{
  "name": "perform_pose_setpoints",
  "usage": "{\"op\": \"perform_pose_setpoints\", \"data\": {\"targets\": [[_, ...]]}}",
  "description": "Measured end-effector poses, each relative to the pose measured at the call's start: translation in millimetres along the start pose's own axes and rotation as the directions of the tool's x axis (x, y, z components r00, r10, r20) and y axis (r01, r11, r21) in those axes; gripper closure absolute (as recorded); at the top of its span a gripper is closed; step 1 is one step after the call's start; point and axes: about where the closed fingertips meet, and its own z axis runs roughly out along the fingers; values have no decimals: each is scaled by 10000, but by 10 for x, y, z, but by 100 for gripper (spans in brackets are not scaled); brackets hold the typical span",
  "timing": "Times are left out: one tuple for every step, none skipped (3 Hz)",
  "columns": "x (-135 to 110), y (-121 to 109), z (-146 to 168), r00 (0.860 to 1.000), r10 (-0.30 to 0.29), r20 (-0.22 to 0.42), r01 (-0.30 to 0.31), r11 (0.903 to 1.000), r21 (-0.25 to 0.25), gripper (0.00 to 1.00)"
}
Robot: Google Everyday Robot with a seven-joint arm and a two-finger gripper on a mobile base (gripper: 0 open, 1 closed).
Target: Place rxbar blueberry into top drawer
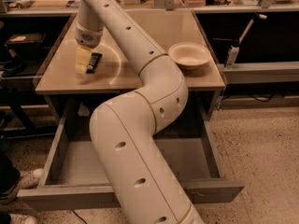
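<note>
**A:** What is nearest to the camera?

**B:** The arm. The top drawer (70, 197) stands open under the counter, with its plain grey front panel toward us. Its flat grey bottom shows on both sides of the thick cream arm (140, 143). The arm rises across the middle of the drawer and hides part of it. At the left of the drawer, on the speckled floor, I see a pale shoe (22, 181).

**A:** And above the drawer?

**B:** Above it is the tan counter (187, 78). The arm bends over its front edge and then reaches back toward the left side.

**A:** Where is the hand?

**B:** The hand (88, 64) points down over the left part of the counter, close above the surface. Its pale yellow tip is just at the left of the rxbar blueberry (95, 62) and seems to touch it.

**A:** Does the hand hold the bar?

**B:** I cannot tell. The view does not show how far the hand is open, or if it grips the bar. The bar is dark, with its long side pointing away from us. It is on the counter, not in the drawer.

**A:** What is farther?

**B:** On the right part of the counter stands a shallow pale bowl (188, 55), well apart from the hand. Behind it, the far benches carry small things that I cannot make out.
</note>
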Motion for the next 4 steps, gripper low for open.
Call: {"op": "perform_pose_setpoints", "data": {"targets": [[151, -50, -58, 9995, 311, 10, -311, 9995, 89, 0], [315, -85, -24, 9981, 622, 25, -622, 9981, 22, 0], [397, -100, 78, 9965, 829, -49, -830, 9965, -103, 0], [340, -181, 123, 9964, 828, 171, -831, 9964, 140, 19]]}}
